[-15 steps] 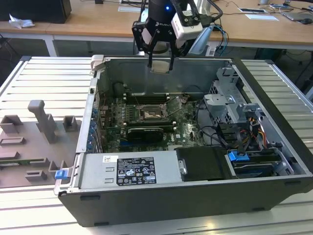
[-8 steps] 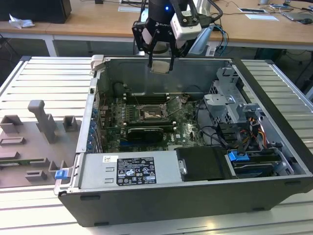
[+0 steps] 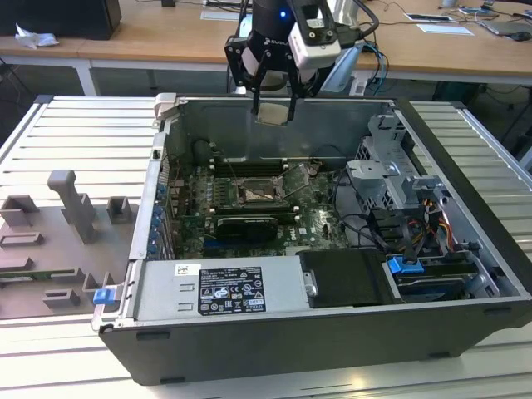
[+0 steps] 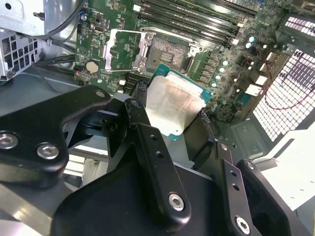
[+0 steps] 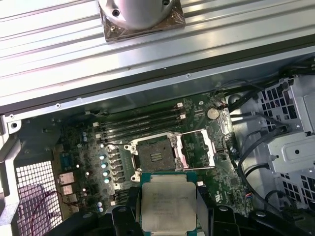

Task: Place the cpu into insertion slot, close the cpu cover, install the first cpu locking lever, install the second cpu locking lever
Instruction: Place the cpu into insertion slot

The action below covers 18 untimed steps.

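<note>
My gripper [image 3: 273, 106] hangs above the open computer case, shut on the cpu [image 3: 272, 113], a flat square chip with a pale silver top. In both wrist views the cpu [image 4: 173, 101] [image 5: 168, 204] sits between the black fingers [image 4: 141, 123]. The insertion slot [image 3: 253, 193] [image 4: 170, 51] [image 5: 155, 157] lies well below it on the green board, its dark centre bare. The cpu cover [image 3: 296, 178] [image 4: 123, 49] [image 5: 198, 149], a thin silver frame, stands swung open beside the slot.
Long black memory slots [image 3: 249, 166] run behind the socket and a black expansion card [image 3: 247, 226] lies in front of it. The power supply [image 3: 218, 287], drive cage [image 3: 399, 179] and cables [image 3: 374, 229] crowd the case. A grey fixture [image 3: 79, 204] stands outside at the exterior view's left.
</note>
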Tool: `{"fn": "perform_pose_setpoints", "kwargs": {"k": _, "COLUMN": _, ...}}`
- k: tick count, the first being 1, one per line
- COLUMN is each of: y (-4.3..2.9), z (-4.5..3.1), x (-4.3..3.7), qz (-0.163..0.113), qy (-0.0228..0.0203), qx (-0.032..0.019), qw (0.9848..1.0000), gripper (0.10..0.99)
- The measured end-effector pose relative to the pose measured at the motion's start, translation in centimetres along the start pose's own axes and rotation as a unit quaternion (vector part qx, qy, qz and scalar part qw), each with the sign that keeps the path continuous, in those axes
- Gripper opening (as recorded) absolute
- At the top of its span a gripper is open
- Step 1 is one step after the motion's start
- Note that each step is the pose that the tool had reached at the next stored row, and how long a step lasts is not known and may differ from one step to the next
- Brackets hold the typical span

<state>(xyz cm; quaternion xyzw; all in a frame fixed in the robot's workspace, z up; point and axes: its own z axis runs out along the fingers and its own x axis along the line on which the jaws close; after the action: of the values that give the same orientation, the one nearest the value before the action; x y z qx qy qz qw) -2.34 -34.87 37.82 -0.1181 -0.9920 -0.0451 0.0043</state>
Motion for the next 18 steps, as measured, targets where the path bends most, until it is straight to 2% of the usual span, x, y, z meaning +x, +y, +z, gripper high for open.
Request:
{"fn": "perform_pose_setpoints", "kwargs": {"k": 14, "y": -0.01, "z": 0.04, "x": 0.05, "qz": 0.025, "qy": -0.0023, "qx": -0.0006, "qw": 0.9997, "gripper": 0.541}}
{"fn": "perform_pose_setpoints", "kwargs": {"k": 18, "y": -0.02, "z": 0.04, "x": 0.06, "qz": 0.044, "qy": -0.004, "qx": -0.0009, "qw": 0.999, "gripper": 0.541}}
